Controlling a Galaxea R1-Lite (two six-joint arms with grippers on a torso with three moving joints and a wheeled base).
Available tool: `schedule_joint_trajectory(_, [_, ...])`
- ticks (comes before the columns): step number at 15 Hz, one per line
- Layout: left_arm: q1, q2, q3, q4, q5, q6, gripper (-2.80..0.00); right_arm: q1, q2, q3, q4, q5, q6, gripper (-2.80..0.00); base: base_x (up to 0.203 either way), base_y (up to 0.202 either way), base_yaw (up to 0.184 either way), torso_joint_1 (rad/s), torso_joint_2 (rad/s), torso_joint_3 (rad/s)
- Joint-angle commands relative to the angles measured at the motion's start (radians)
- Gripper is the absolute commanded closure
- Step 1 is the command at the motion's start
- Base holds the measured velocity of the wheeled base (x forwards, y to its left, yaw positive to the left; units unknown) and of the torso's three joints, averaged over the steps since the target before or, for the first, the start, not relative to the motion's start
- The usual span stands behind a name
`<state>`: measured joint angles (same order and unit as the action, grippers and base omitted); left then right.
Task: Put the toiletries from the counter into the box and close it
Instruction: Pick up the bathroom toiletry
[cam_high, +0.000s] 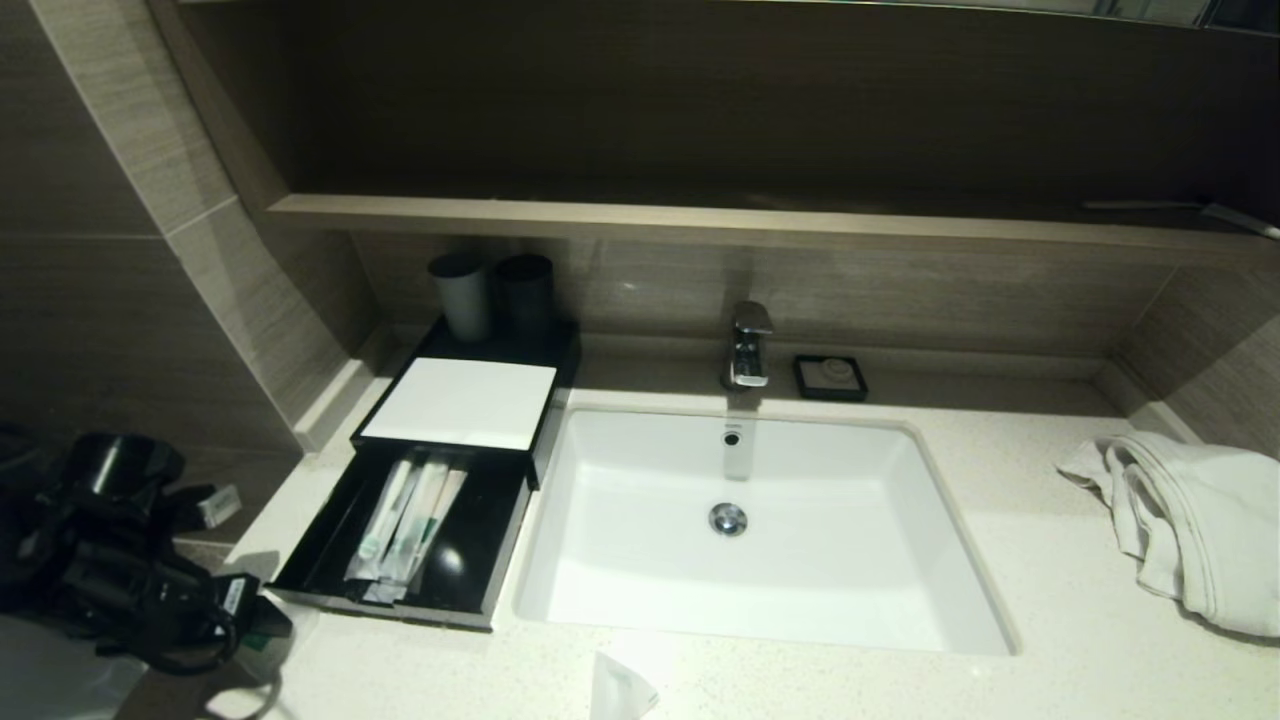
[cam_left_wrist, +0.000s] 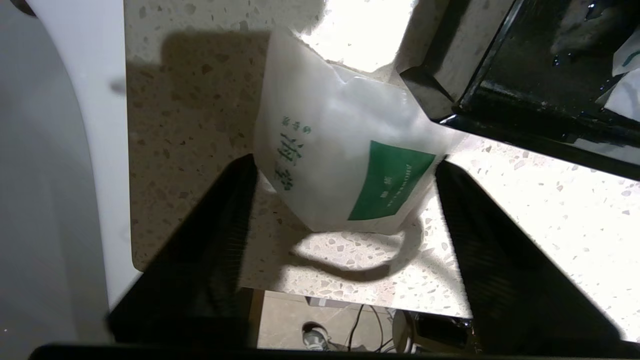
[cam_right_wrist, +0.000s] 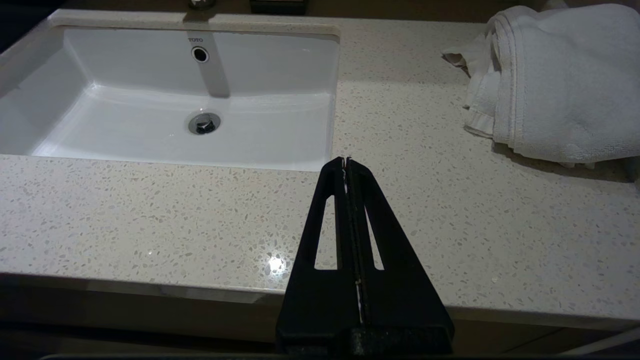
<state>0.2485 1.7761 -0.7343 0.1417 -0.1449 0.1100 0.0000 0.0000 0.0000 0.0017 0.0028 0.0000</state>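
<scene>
Beside the sink (cam_high: 600, 560), box (cam_high: 462, 403) has its drawer (cam_high: 480, 560) pulled out w/ long packets (cam_high: 405, 520) inside. My left gripper (cam_left_wrist: 345, 190) straddles a green-marked pouch (cam_left_wrist: 350, 165) on counter (cam_left_wrist: 525, 210) by drawer's corner, fingers (cam_left_wrist: 225, 225) wide, touching its edges. Right gripper (cam_right_wrist: 346, 162) pressed closed near counter's front edge.

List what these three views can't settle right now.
- Left claw: wrist view shows its fingers either side of the pouch; contact unclear. Head view: hidden by the arm.
- Second pouch: cut off by the head view's bottom edge.
- Packets in the drawer: overlapping, count unclear.
- Soap dish: contents too small.
</scene>
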Motion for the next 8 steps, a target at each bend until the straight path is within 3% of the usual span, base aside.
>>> schedule_joint_trajectory(1, [0.000,0.005,-0.001,-0.001,0.001,0.000,0.00,0.000,0.000,0.000,0.000,0.000,0.000,0.00,0.000,0.000,0.000,0.000,0.00,0.000])
schedule_joint_trajectory(8, [0.002,0.028,0.001,-0.013,0.001,0.000,0.00,0.000,0.000,0.000,0.000,0.000,0.000,0.00,0.000,0.000,0.000,0.000,0.00,0.000])
